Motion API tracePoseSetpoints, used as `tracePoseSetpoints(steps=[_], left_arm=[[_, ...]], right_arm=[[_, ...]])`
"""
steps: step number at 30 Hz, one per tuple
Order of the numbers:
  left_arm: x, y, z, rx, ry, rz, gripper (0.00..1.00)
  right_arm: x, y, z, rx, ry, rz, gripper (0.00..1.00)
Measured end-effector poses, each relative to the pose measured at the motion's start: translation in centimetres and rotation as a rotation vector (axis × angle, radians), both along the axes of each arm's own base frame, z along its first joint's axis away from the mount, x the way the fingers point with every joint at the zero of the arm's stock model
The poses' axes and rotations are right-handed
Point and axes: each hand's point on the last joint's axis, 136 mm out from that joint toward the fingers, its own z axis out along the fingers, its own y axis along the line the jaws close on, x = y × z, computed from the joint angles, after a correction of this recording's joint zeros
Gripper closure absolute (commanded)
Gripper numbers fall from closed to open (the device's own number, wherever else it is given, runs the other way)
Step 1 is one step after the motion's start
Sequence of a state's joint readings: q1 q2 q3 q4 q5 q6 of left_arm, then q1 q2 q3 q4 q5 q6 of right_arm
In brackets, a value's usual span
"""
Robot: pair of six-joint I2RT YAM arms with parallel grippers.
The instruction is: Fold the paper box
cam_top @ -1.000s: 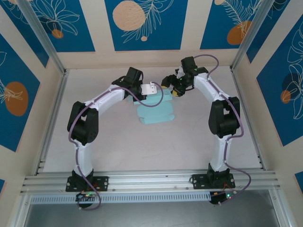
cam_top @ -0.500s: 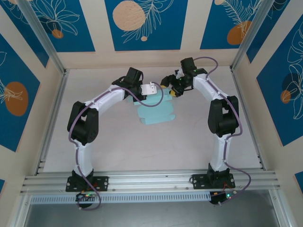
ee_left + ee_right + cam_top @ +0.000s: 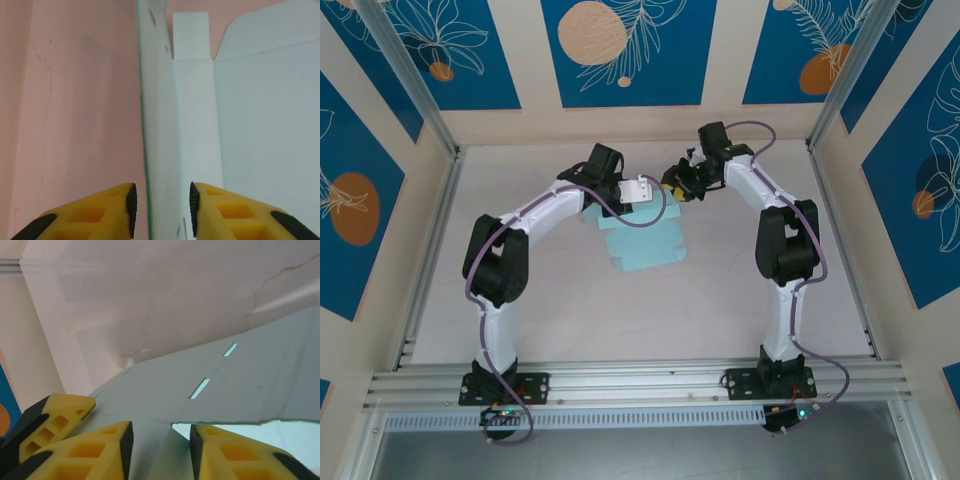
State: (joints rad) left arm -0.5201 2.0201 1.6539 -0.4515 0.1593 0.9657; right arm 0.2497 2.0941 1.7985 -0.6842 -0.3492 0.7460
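table (image 3: 570, 300) w/ flat paper box (image 3: 645, 245)

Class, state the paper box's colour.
The paper box is pale mint blue, clearest in the top external view.

**Colour key.** The box (image 3: 642, 242) is shown in pale mint, appearing whiter in the left wrist view. The surface (image 3: 570, 300) is rendered off-white. Cream walls (image 3: 620, 125) carry blue panels (image 3: 620, 50) patterned with white leaf outlines and orange or peach discs. The arms (image 3: 535, 212) are coloured white with black joints, the cables (image 3: 471, 292) purple, and the jaws yellow edged in black.
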Motion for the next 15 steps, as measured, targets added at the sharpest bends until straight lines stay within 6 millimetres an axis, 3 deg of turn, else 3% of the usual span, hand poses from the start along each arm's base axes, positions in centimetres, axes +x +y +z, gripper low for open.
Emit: tracePoseSetpoints(steps=[5, 11, 15], left_arm=[[-1.5, -0.5, 0.3, -0.031, 0.079, -0.03, 0.55], [-1.5, -1.0, 1.7, -0.069, 0.098, -0.018, 0.55], [-2.1, -1.0, 2.0, -0.103, 0.156, 0.019, 0.49]], right_arm=[[0.1, 0.2, -0.2, 0.01, 0.003, 0.004, 0.69], [0.2, 0.4, -0.2, 0.019, 0.0, 0.01, 0.69], [0.2, 0.5, -0.3, 0.02, 0.002, 0.011, 0.69]])
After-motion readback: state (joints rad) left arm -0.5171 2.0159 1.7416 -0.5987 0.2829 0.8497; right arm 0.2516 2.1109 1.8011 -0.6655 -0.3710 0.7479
